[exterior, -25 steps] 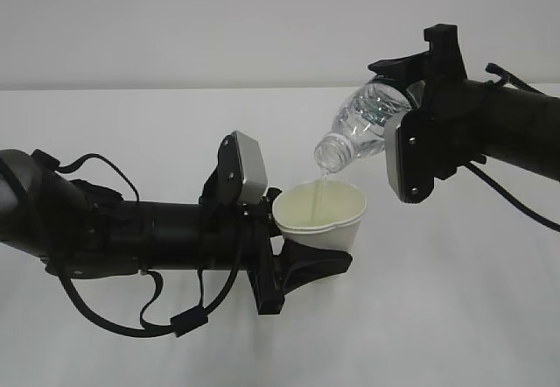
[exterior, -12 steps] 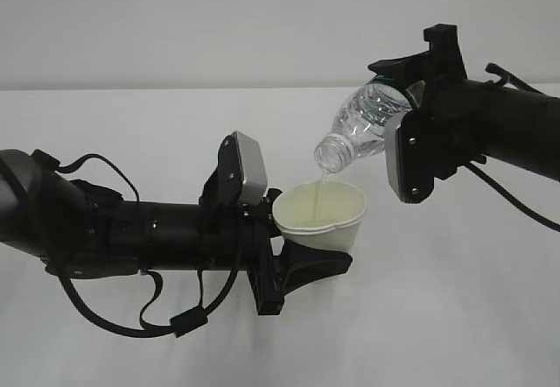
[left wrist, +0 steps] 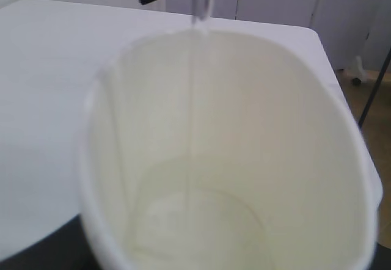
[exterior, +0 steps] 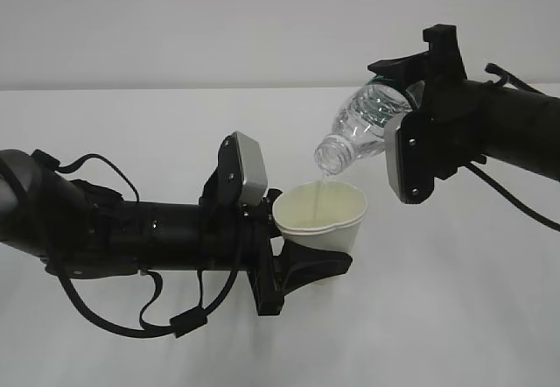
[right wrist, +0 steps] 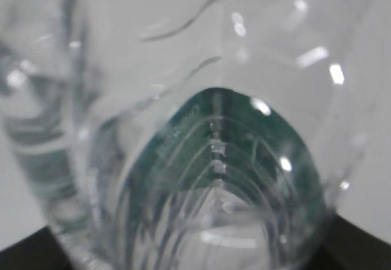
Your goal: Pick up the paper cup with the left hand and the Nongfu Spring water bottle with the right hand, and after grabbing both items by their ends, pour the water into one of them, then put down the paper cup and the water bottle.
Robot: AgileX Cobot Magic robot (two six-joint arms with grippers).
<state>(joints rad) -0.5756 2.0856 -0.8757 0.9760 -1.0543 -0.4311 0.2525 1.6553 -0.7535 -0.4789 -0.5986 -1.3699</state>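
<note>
The white paper cup (exterior: 320,214) is held off the table, upright, with my left gripper (exterior: 322,261) shut on its lower part. Above it and to the right, the clear Nongfu Spring water bottle (exterior: 366,123) is tilted mouth-down, and my right gripper (exterior: 404,96) is shut on its base end. A thin stream of water (exterior: 322,180) falls from the bottle's mouth into the cup. In the left wrist view the cup (left wrist: 293,129) fills the frame, the stream (left wrist: 193,93) running down into a shallow pool of water (left wrist: 201,224). In the right wrist view the ribbed bottle (right wrist: 153,68) fills most of the frame, with the jaws showing at both lower corners.
The white table (exterior: 455,317) lies under both arms, with a pale wall behind it. The left arm's black cables (exterior: 149,317) loop low over the table. The table's far edge (left wrist: 321,50) shows in the left wrist view, with floor beyond it.
</note>
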